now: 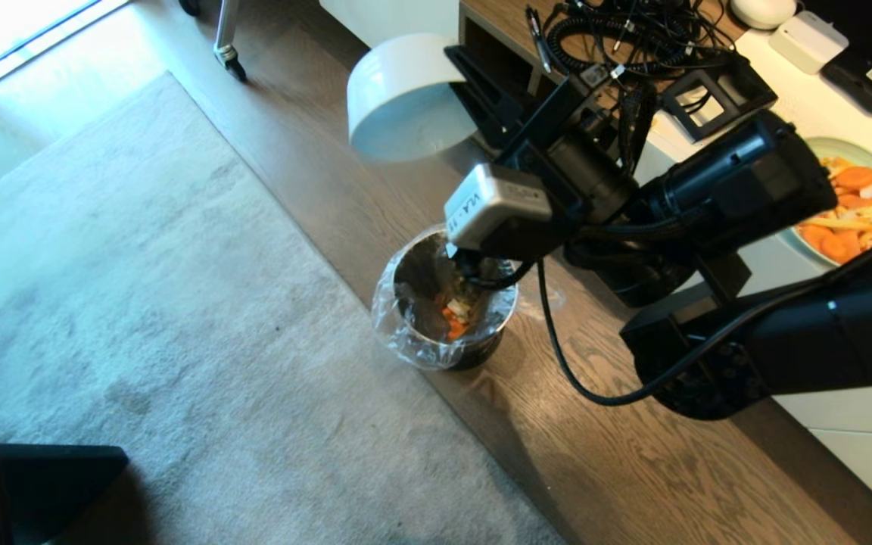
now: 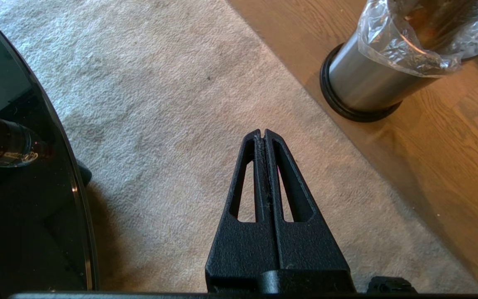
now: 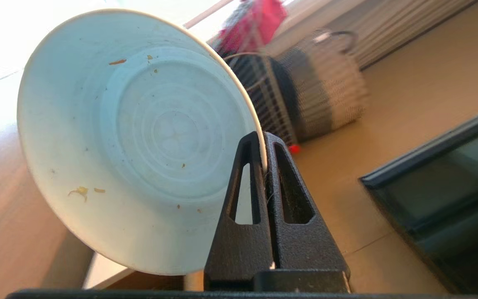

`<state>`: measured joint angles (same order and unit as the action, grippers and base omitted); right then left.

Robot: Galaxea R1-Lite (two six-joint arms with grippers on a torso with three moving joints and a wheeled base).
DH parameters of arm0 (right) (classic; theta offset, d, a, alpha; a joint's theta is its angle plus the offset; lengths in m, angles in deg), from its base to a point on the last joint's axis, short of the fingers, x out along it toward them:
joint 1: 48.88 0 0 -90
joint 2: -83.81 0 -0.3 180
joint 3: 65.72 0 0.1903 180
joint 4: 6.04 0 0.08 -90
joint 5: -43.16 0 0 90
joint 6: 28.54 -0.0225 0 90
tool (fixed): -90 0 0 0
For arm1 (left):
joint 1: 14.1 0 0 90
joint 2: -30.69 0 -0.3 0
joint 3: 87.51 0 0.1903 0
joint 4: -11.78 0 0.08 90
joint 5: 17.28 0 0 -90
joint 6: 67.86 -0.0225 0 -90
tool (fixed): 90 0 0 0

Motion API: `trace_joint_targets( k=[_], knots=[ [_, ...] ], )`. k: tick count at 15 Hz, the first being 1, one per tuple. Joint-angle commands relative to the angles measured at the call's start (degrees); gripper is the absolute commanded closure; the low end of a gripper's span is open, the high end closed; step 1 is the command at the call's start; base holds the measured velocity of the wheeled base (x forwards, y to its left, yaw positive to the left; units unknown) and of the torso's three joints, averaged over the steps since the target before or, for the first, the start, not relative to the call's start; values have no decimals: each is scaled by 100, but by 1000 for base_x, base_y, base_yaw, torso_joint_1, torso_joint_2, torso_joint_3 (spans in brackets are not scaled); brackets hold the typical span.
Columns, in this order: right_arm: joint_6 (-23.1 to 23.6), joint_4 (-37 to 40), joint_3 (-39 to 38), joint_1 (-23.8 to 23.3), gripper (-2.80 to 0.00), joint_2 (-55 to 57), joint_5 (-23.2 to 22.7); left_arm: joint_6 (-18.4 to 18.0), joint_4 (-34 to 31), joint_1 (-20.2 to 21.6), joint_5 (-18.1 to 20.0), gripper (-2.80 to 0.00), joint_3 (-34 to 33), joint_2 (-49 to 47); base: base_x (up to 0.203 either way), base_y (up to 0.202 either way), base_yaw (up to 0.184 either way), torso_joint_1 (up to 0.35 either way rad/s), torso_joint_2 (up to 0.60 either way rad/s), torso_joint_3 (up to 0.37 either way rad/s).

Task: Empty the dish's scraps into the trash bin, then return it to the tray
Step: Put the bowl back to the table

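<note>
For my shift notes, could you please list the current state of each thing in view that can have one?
dish: tipped on its side, emptied except for small crumbs, held by the rim.
right claw: shut on the dish rim.
left claw: shut, empty, above the carpet.
trash bin: upright, lined with a clear bag.
scraps: lying in the bin.
pale-green plate: heaped with carrots and fries.
</note>
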<state>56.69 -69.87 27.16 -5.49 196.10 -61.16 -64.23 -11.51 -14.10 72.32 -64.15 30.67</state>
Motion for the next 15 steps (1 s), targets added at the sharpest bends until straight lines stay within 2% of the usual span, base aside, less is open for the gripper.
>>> trace_joint_targets(
  k=[1,5,10,12,14,15],
  knots=[
    [16,-255,-290,19,0,-61,18,6,1,0,-4,0,0,2,0,0,0,0,0,0],
    [-302,-254,-306,12,0,-90,720,6,1,0,-4,0,0,2,0,0,0,0,0,0],
    [-318,-237,-367,10,0,-430,2513,6,1,0,-4,0,0,2,0,0,0,0,0,0],
    [-484,-206,-423,-3,0,-472,3159,6,1,0,-4,0,0,2,0,0,0,0,0,0],
    [-768,-51,-709,-83,0,-571,3630,6,1,0,-4,0,0,2,0,0,0,0,0,0],
    [-880,107,-831,-208,0,-646,3697,6,1,0,-4,0,0,2,0,0,0,0,0,0]
  ],
)
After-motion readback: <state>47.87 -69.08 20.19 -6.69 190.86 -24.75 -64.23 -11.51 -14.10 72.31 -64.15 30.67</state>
